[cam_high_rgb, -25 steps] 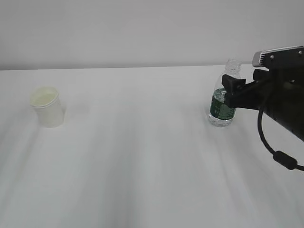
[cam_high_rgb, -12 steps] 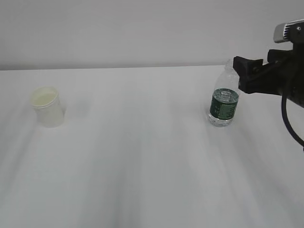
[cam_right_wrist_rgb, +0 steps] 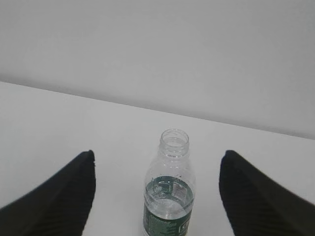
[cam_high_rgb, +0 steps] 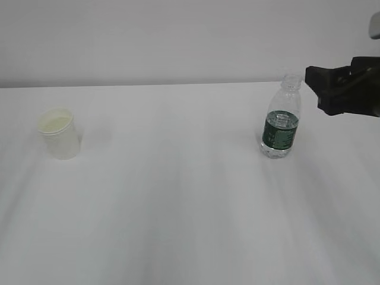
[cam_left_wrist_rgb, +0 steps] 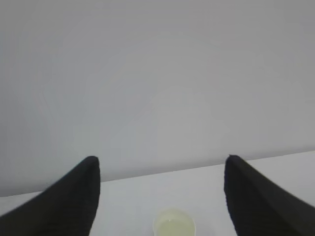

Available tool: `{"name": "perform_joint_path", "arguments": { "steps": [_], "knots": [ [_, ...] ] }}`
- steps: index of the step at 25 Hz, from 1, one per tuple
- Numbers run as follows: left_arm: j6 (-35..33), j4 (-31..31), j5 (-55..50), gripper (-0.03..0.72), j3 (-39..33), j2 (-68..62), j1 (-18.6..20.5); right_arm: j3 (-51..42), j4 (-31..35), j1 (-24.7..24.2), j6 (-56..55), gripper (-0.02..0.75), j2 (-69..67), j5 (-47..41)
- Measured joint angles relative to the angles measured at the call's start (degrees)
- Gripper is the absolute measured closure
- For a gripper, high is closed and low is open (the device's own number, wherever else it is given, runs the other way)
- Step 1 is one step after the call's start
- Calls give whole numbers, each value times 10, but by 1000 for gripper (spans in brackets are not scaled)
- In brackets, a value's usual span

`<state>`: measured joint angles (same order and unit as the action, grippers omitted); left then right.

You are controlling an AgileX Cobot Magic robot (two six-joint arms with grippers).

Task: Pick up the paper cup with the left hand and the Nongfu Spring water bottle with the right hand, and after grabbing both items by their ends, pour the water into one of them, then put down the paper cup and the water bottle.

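the right gripper (cam_right_wrist_rgb: 156,162) is spread wide, the clear green-labelled plastic bottle (cam_right_wrist_rgb: 167,196) ahead between its fingers, untouched; the left gripper (cam_left_wrist_rgb: 162,167) is likewise released, the small white paper cup (cam_left_wrist_rgb: 173,227) just below it.

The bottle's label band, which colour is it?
Dark green with white print on the bottle, clearest in the exterior view.

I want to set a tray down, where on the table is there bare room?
The widest bare stretch lies between the paper cup and the water bottle, plus the whole near table. Tightest is beside the bottle, where the right gripper hovers.
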<state>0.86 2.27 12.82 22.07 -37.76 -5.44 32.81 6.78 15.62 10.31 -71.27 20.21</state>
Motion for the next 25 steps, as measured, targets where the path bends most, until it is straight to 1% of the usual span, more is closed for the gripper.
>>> {"name": "perform_joint_path", "arguments": {
  "steps": [13, 19, 25],
  "knots": [
    [-1, -1, -142, 123, 64, 34, 0, -2, -1, 0, 26, 144, 142, -131],
    [-1, -1, -187, 126, 71, 108, 0, -2, -1, 1, 36, 144, 209, -202],
    [-1, -1, -275, 129, 74, 201, 0, -2, -7, 1, 38, 144, 275, -267]
  ]
}}
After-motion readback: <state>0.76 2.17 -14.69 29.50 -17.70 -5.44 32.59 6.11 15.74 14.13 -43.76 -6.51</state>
